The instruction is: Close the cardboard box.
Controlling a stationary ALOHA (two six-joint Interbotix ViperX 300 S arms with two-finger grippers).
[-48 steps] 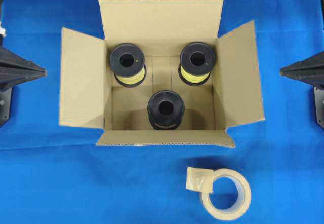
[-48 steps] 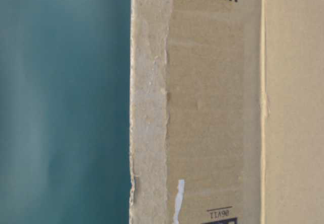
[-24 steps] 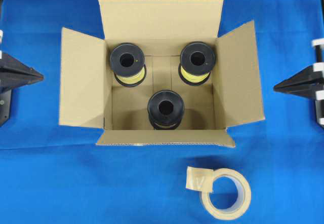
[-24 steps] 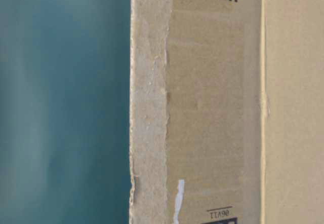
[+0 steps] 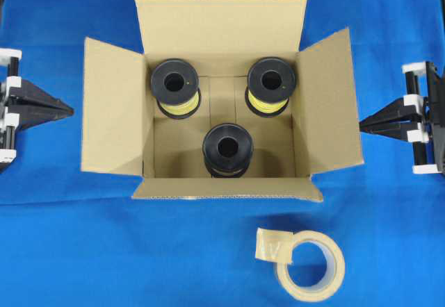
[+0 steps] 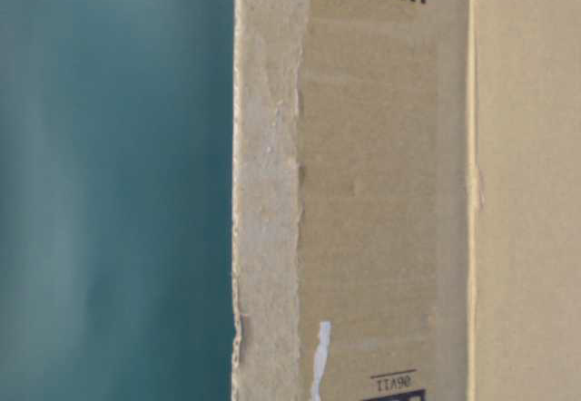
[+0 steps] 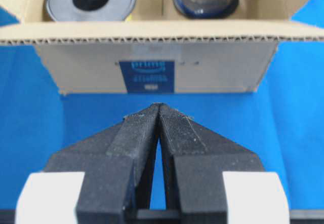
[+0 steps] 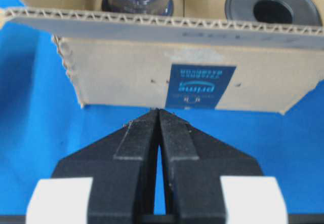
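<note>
The cardboard box (image 5: 221, 112) stands mouth-up, flaps splayed, between empty closed left gripper (image 5: 69, 110) and right gripper (image 5: 363, 122).

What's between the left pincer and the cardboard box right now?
Only bare blue cloth separates the left pincer from the cardboard box, seen in the overhead and left wrist views.

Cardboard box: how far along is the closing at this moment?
Nothing is closed: all four flaps of the cardboard box stand open over three spools. In hand: the left tool and right tool, both shut and empty, sit just outside the side flaps. Folding all flaps remains.
</note>
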